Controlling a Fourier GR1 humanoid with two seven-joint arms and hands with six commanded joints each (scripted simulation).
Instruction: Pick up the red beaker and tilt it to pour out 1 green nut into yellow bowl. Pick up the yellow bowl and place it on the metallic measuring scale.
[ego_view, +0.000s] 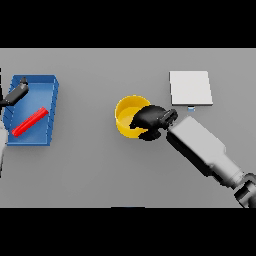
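Right robot hand (148, 120) gripping yellow bowl (126, 112) rim (contents hidden), red beaker (30, 122) in blue tray (54, 95)

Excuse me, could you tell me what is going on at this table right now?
The robot's right hand is at the yellow bowl in the middle of the table, fingers curled over its right rim as if gripping it. The metallic measuring scale sits bare up and to the right, so the bowl is not yet on it. The red beaker lies in the blue tray at the left, with the left hand above the tray's far corner.
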